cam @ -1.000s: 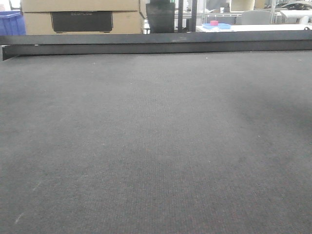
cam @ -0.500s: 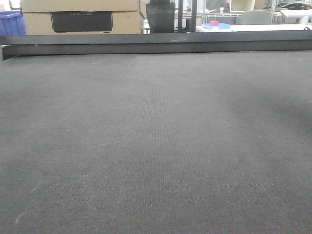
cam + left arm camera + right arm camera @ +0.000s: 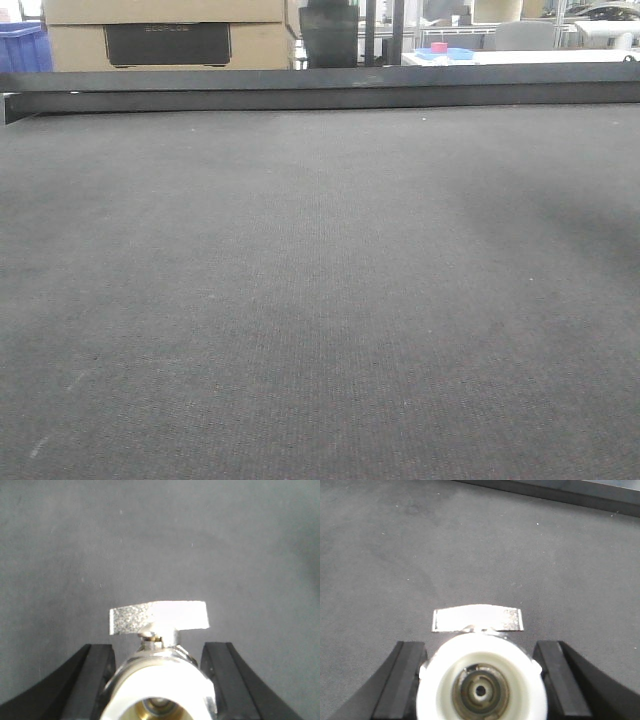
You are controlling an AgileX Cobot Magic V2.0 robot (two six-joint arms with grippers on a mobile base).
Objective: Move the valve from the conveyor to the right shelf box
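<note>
The conveyor [image 3: 320, 300] is a wide dark grey woven belt with a black rail [image 3: 320, 88] along its far edge. No valve or gripper shows in the front view. In the left wrist view my left gripper [image 3: 157, 649] is shut on a chrome valve [image 3: 159, 680] with a flat silver handle [image 3: 159, 616], held over the belt [image 3: 160, 540]. In the right wrist view my right gripper [image 3: 480, 645] is shut on a second valve [image 3: 480, 685] with a white round end and silver handle [image 3: 477, 619], over the belt [image 3: 470, 545]. The right shelf box is out of view.
Beyond the rail stand a cardboard box [image 3: 165, 35], a blue bin [image 3: 22, 48] at far left, a black post [image 3: 383, 30] and a white table with a blue tray [image 3: 445, 53]. The rail also shows in the right wrist view [image 3: 570, 492].
</note>
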